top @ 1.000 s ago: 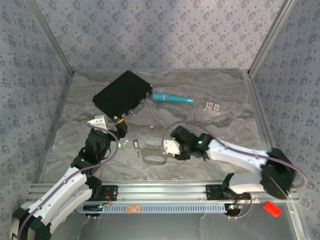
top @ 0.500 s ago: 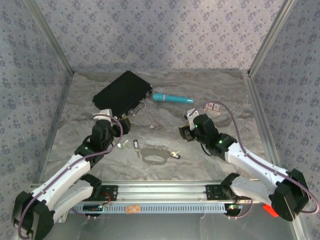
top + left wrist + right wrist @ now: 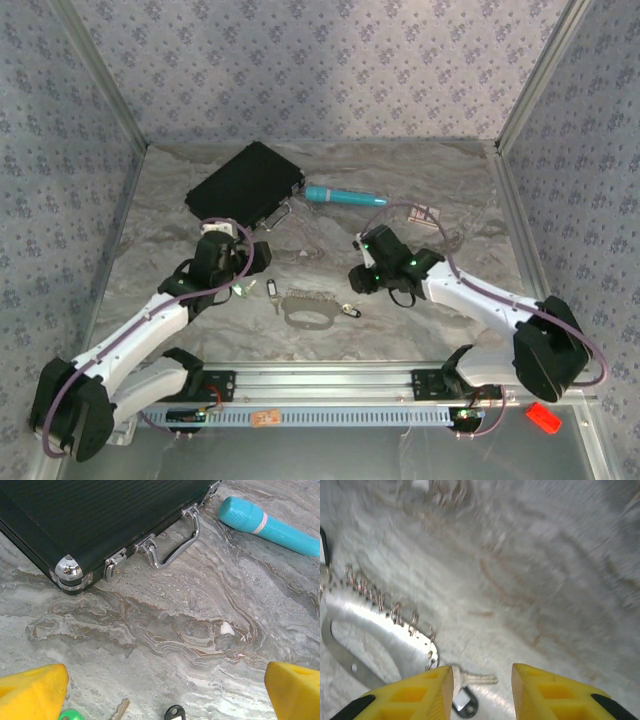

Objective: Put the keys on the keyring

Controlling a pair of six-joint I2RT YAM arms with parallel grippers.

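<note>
Keys, tiny metal ones, all lie loose on the grey marbled table (image 3: 440, 330) in the overhead view. A green-headed key (image 3: 241, 290) and a dark-headed key (image 3: 270, 288) lie left of the thin silvery oval keyring (image 3: 308, 314), and a third key (image 3: 350, 310) lies just beside its right end. None looks threaded on, so I judge the whole task still to do. The left gripper (image 3: 252, 262) is near the green-headed key, the right gripper (image 3: 357, 282) near the third.

On the left wrist camera, the left gripper (image 3: 165, 690) is spread wide and empty, with the green head (image 3: 70, 715) and dark head (image 3: 175, 712) at the bottom edge.

On the right wrist camera, which is blurred, the right gripper (image 3: 482, 690) has a moderate gap and grips nothing. It hangs over the third key (image 3: 475, 679), which lies beside the keyring (image 3: 370, 630).
</note>
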